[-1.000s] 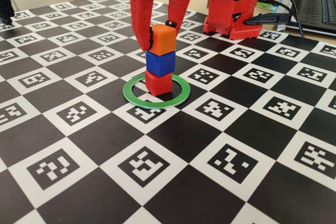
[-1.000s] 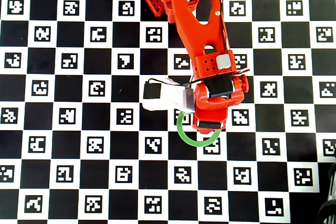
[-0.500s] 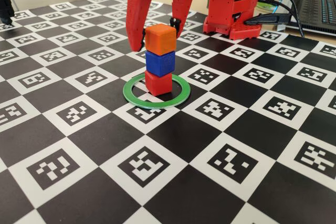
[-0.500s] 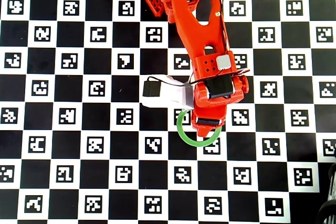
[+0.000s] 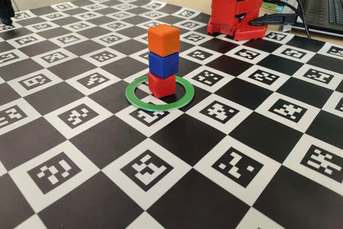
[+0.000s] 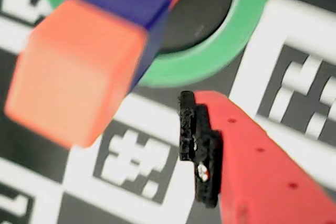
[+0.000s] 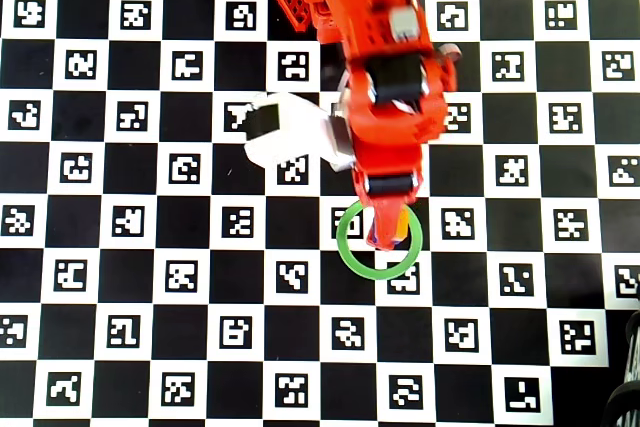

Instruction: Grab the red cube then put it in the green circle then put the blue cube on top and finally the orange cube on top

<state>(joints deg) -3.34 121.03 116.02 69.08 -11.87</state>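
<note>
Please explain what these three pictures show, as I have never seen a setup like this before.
This is a small red robot arm on a board of black and white marker squares. One camera stands beside the board, one rides on the arm's wrist, one looks straight down. Inside a thin flat green ring stands a tower: a matte red plastic cube at the bottom, a deep-blue cube on it, an orange cube on top. The gripper hangs above the tower; the wrist view shows one finger holding nothing.
</note>
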